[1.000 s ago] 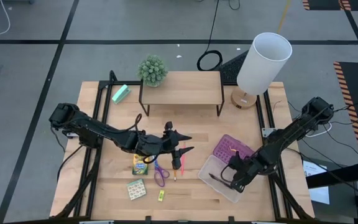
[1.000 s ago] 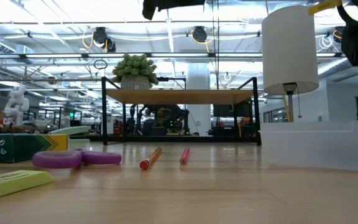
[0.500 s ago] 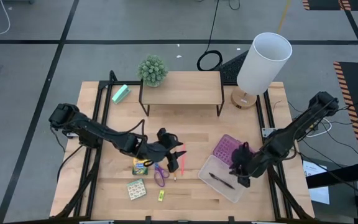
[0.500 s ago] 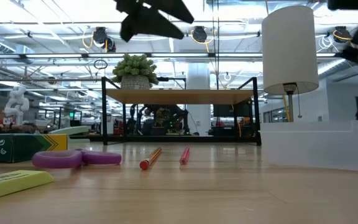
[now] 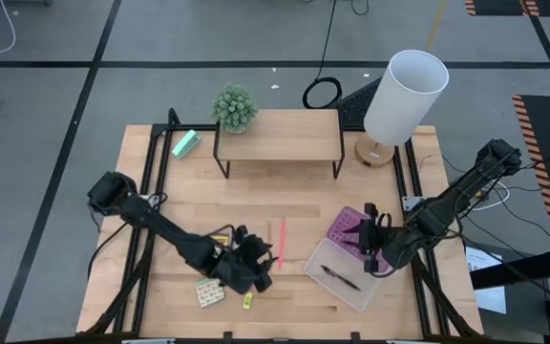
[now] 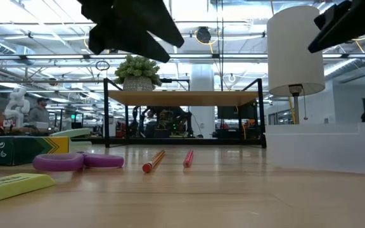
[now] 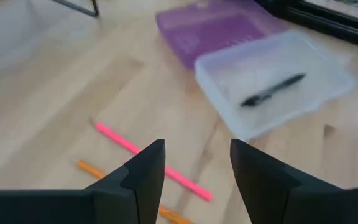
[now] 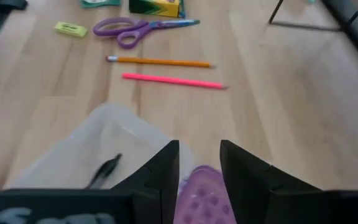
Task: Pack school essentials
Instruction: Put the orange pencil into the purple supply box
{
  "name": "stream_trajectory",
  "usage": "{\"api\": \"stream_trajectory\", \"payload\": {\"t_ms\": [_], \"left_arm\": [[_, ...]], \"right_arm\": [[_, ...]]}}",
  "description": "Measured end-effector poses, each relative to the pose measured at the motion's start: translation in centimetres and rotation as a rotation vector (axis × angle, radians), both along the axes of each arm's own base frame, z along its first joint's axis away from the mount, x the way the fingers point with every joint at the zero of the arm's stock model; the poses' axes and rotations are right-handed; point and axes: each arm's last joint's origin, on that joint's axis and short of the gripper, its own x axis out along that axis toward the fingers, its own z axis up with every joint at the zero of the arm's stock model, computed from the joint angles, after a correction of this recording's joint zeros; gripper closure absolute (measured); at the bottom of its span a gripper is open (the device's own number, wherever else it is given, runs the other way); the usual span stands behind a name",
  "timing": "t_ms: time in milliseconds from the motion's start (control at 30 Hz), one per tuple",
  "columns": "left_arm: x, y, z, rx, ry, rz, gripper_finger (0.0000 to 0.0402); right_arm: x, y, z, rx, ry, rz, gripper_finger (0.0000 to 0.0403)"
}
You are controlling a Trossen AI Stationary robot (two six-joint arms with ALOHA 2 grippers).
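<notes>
Scissors [image 8: 143, 27] lie hidden in the high view beneath the left gripper [image 5: 253, 270].

Left gripper [image 7: 194, 177]: fingers apart, empty.
Pink pencil [image 7: 151, 160]: beside orange pencil [image 7: 98, 170].
Clear box [image 7: 278, 81]: holds black pen [image 7: 272, 90].
Purple lid [image 7: 213, 28]: beside box.

i can't read any text here; the print on the crayon box [image 8: 156, 7] is too blurred
</notes>
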Motion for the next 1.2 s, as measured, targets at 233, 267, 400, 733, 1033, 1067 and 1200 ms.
{"api": "stream_trajectory", "payload": {"t_ms": [233,267,400,733,1033,1067,1200], "left_arm": [[2.6,-1.7,-0.4,0.034,0.156,0.064,0.0216],[3.0,-1.8,-0.4,0.032,0.173,0.085,0.0216],[4.1,-2.3,-1.7,0.052,0.246,0.135,0.0216],[4.3,-2.8,-4.7,0.042,0.287,0.266,0.0216],[4.5,-1.1,-5.1,-0.143,0.316,0.454,0.0216],[4.7,-1.0,-5.1,-0.169,0.315,0.453,0.0216],[5.1,-0.8,-5.7,-0.209,0.323,0.472,0.0216]], "right_arm": [[0.2,0.2,0.0,-0.029,-0.037,0.037,0.0291],[0.3,0.2,-0.2,-0.031,-0.045,0.044,0.0291],[0.5,0.4,-1.2,-0.013,-0.120,0.074,0.0291],[0.6,0.4,-3.0,-0.033,-0.262,0.144,0.0291],[0.8,-0.1,-3.2,-0.046,-0.255,0.125,0.0291],[0.8,-0.1,-3.2,-0.046,-0.255,0.124,0.0291],[0.8,-0.1,-3.2,-0.045,-0.255,0.121,0.0291]]}}
